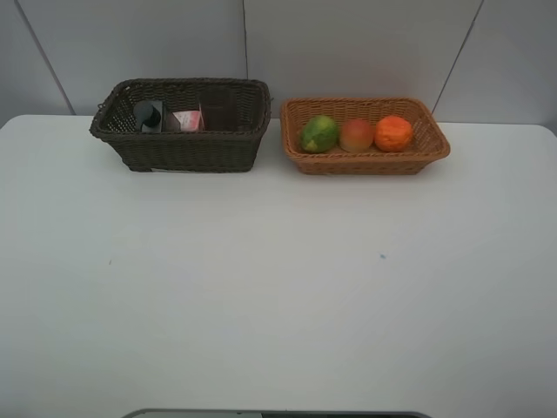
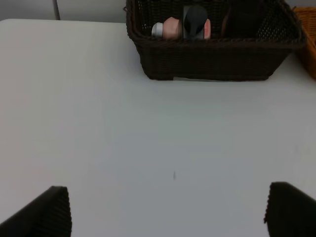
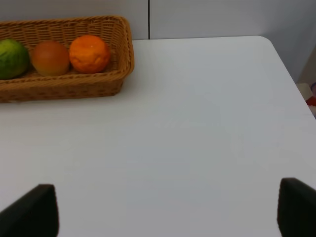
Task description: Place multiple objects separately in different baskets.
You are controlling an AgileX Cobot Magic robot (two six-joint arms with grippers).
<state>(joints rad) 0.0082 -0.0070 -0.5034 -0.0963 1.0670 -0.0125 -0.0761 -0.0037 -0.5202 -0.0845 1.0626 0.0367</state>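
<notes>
The dark brown basket [image 1: 191, 150] stands at the back left and holds the black flat bottle [image 1: 150, 116], the pink bottle [image 1: 188, 120] and, faintly visible, the translucent cup [image 1: 218, 117]. Beside it, the orange-tan basket [image 1: 365, 163] holds the green fruit [image 1: 318, 134], the peach [image 1: 355, 136] and the orange [image 1: 393, 133] in a row. Neither arm shows in the high view. My left gripper [image 2: 168, 212] is open over bare table, well short of the dark basket [image 2: 212, 61]. My right gripper [image 3: 165, 210] is open and empty, away from the tan basket [image 3: 64, 86].
The white table [image 1: 278, 287] spreads in front of both baskets. Its right edge [image 3: 291, 74] shows in the right wrist view. A grey panelled wall [image 1: 348, 43] rises just behind the baskets.
</notes>
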